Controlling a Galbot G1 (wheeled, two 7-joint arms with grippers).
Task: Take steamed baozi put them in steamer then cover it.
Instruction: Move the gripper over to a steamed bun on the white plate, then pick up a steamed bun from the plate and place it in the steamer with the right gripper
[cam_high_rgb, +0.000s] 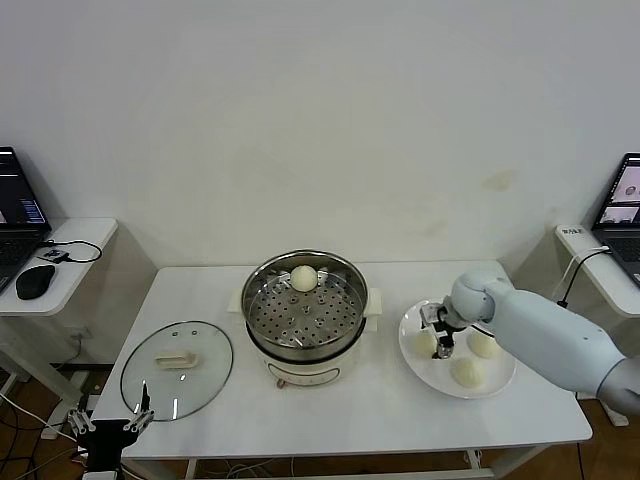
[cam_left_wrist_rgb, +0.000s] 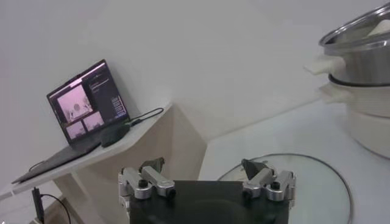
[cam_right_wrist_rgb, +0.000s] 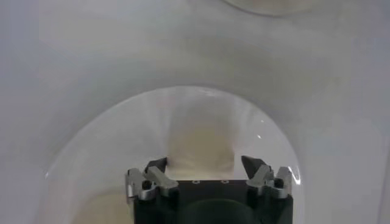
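Observation:
The steamer stands mid-table with one baozi on its perforated tray, at the far side. Three more baozi lie on a white plate to its right. My right gripper is down over the leftmost one. In the right wrist view that baozi lies between the fingers of the gripper, with a narrow gap at one side, and it rests on the plate. The glass cover lies flat at the table's left. My left gripper hangs open by the table's front left corner, empty.
The other two buns sit right of my gripper on the plate. Side tables flank the work table: the left one carries a laptop and a mouse, and a second laptop stands on the right.

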